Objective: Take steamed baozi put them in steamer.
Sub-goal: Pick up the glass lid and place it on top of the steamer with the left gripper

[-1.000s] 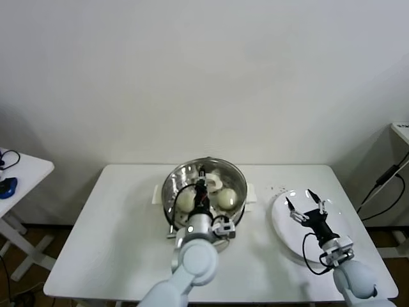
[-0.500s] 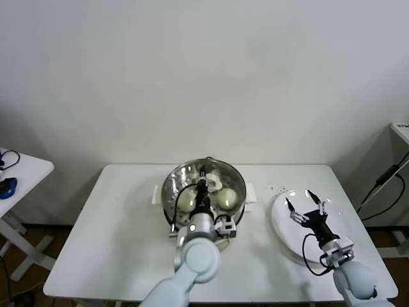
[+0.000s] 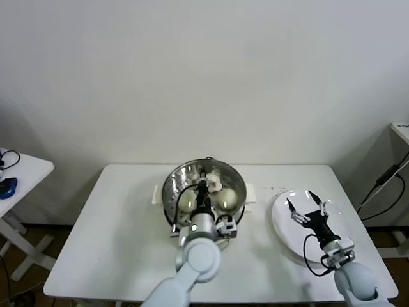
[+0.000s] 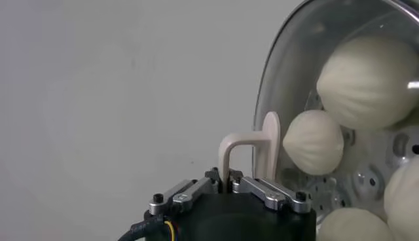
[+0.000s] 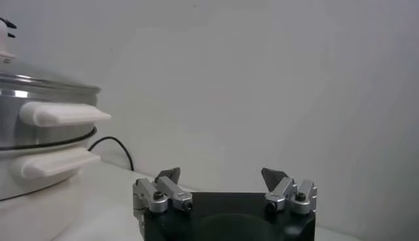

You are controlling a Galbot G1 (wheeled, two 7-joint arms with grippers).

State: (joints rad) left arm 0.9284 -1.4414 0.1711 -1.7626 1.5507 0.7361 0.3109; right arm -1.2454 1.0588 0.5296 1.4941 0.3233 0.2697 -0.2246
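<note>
My left jaws (image 3: 202,185) are closed on a white handle, poised over the middle of the steamer (image 3: 172,181). Around them lie the steamed baozi: one (image 3: 187,201) to my left, one (image 3: 229,199) to my right, one (image 3: 213,182) toward the far wall. The left wrist view shows four buns inside. My right jaws (image 3: 307,203) are spread wide and empty above the white plate (image 3: 281,224), well apart from the steamer. Both stand on the white desk (image 3: 115,230).
</note>
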